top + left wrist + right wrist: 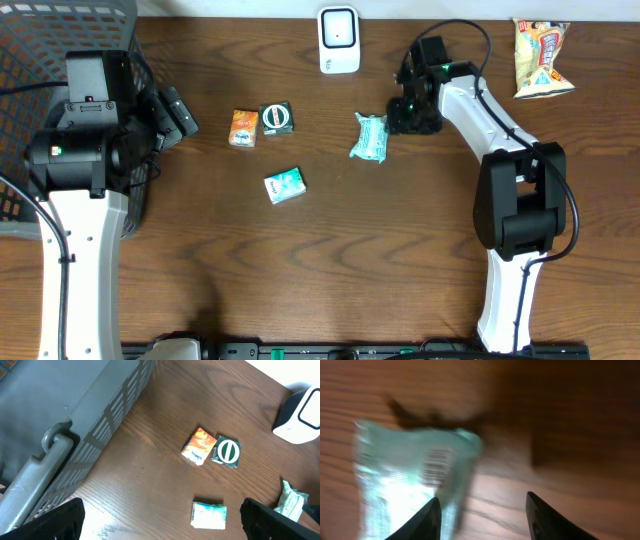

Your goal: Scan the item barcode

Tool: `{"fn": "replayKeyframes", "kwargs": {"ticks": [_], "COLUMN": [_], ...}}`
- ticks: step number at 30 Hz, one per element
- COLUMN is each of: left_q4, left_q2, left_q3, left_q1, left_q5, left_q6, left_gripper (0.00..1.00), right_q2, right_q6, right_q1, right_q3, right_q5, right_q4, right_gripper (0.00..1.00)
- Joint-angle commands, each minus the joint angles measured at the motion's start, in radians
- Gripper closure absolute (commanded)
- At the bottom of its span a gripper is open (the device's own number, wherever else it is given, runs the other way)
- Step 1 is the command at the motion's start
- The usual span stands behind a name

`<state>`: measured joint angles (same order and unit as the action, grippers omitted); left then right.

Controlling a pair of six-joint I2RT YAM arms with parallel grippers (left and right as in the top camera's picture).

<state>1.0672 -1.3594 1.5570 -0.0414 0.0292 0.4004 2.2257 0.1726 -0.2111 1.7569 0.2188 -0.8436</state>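
Right claw [482, 519]: being held released, its jaws apart over bare wood; nothing is being grasped.
Left claw [162, 532]: being held wide apart and empty, well away, beside the grey plastic basket [40, 40].
Item: the mint-green crinkly plastic packet [370, 138] is being left flat on the brown wooden worktop [330, 270], just beside the right claw. Its edge is being overlapped by one finger [427, 520] in the wrist view.
Barcode [438, 465]: being shown face up near one end of the packet.
Scanner: the white boxy barcode scanner [339, 40] is being kept near, at the far edge.
Handling: the packet is being judged light, soft and slippery. A pinch across a sealed end, clear of the barcode, is being favoured, since a hard squeeze would likely crumple the film.
Hard to tell: the right wrist view is being blurred. Whether the finger is touching the packet cannot be told, and the print is not being made out.
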Motion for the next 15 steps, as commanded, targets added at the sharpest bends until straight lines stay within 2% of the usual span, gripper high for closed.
{"fn": "replayKeyframes", "kwargs": {"ticks": [1,6,10,15], "left_q4": [0.002,0.002,0.002,0.002], "left_q2": [0.006,0.006,0.006,0.006], "left_q3": [0.000,0.000,0.000,0.000], "left_q1": [-0.004,-0.004,-0.004,-0.004], "left_q5": [0.006,0.006,0.006,0.006], "left_q6": [0.009,0.009,0.009,0.009], "left_gripper": [0.03,0.02,0.02,0.02], "right_q2": [-0.023,-0.025,-0.034,-0.042], "right_q6": [0.007,0.006,0.006,0.006], "right_q1": [0.009,0.012,0.015,0.010], "right_q3": [0.020,0.038,0.042,0.042], "right_q5": [0.195,0.399,0.497,0.517], "right_q4": [0.023,0.017,0.009,-0.012], "right_gripper": [0.52,0.46,0.47,0.50]}}
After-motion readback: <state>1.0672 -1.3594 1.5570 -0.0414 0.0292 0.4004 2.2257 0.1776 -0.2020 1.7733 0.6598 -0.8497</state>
